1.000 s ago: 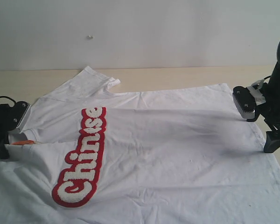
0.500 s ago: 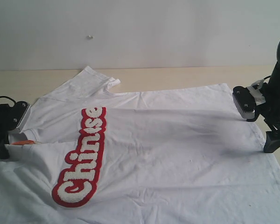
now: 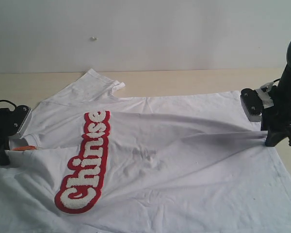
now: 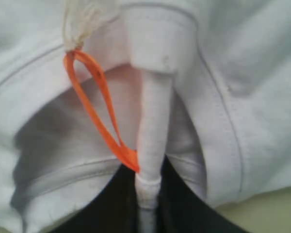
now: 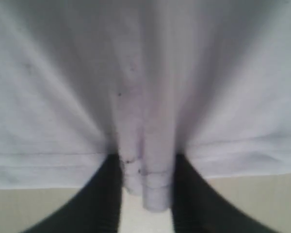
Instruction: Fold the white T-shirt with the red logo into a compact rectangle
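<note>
Pale wooden table (image 3: 184, 80); white T-shirt (image 3: 184, 174) spread on it.

The big white cotton T-shirt (image 3: 194, 170) runs off the bottom edge of the exterior view, so its near sleeve cannot be seen. A fold crosses the long red logo patch (image 3: 85, 170) with fuzzy white letters and hides a bit of the word. In the left wrist view the left gripper (image 4: 148, 211) shows only bits of its black fingers (image 4: 99, 213); the rest is past the picture edge. One end of the thin orange neck tag loop (image 4: 94, 97) goes out of sight behind pinched cloth. The right wrist view is blurry. The right gripper (image 5: 145, 194) shows just two dark fingers (image 5: 99, 199), and the little dark specks (image 5: 128, 160) on the cloth are too fuzzy to name. A tiny spot (image 3: 93, 38) on the white wall (image 3: 184, 34) is too small to tell
</note>
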You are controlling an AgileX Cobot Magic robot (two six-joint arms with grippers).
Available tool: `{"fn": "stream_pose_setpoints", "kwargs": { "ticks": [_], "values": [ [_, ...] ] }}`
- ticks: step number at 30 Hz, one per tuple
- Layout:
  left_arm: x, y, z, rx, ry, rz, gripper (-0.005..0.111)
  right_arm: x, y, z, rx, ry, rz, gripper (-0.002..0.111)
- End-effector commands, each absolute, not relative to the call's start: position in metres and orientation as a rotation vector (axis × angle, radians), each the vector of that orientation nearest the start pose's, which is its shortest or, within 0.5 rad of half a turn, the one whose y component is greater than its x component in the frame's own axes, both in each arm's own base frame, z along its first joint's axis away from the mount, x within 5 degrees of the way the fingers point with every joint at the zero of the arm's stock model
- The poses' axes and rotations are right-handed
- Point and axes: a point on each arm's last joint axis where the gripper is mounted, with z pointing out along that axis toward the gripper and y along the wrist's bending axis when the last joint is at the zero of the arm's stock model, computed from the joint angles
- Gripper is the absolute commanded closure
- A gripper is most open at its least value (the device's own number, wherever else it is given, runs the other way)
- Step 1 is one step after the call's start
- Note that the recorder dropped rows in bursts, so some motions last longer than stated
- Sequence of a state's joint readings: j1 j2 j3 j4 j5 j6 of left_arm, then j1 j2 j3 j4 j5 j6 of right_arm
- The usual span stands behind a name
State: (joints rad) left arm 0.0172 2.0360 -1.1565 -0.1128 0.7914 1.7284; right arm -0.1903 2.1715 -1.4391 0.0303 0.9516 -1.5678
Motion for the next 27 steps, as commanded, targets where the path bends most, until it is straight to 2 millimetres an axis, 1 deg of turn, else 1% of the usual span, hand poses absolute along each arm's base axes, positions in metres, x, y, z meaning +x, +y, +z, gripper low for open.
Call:
{"fn": "stream_pose_setpoints", "kwargs": {
  "ticks": [1,9,14,16,18,24,27],
  "values": [
    [0.3461,0.0010,0.0800,-2.293,-2.159,0.133,0.106,0.3913,-0.0749,0.0984,-1.885,2.567,0.109,0.107],
    [0.3463,-0.0018,0.0802,-2.271,-2.210,0.166,0.106,0.3916,-0.0751,0.0984,-1.873,2.567,0.112,0.107],
    [0.3463,-0.0018,0.0802,-2.271,-2.210,0.166,0.106,0.3914,-0.0749,0.0984,-1.857,2.579,0.116,0.107],
    [0.3458,-0.0020,0.0799,-2.268,-2.214,0.171,0.106,0.3914,-0.0749,0.0984,-1.801,2.621,0.115,0.107],
    [0.3450,-0.0025,0.0792,-2.263,-2.224,0.179,0.106,0.3929,-0.0748,0.0983,-1.774,2.623,0.102,0.107],
    [0.3435,-0.0044,0.0782,-2.235,-2.263,0.206,0.106,0.3943,-0.0695,0.0986,-1.515,2.736,0.164,0.107],
    [0.3455,-0.0042,0.0781,-2.243,-2.277,0.181,0.106,0.3942,-0.0698,0.0990,-1.526,2.735,0.163,0.108]
  ]
}}
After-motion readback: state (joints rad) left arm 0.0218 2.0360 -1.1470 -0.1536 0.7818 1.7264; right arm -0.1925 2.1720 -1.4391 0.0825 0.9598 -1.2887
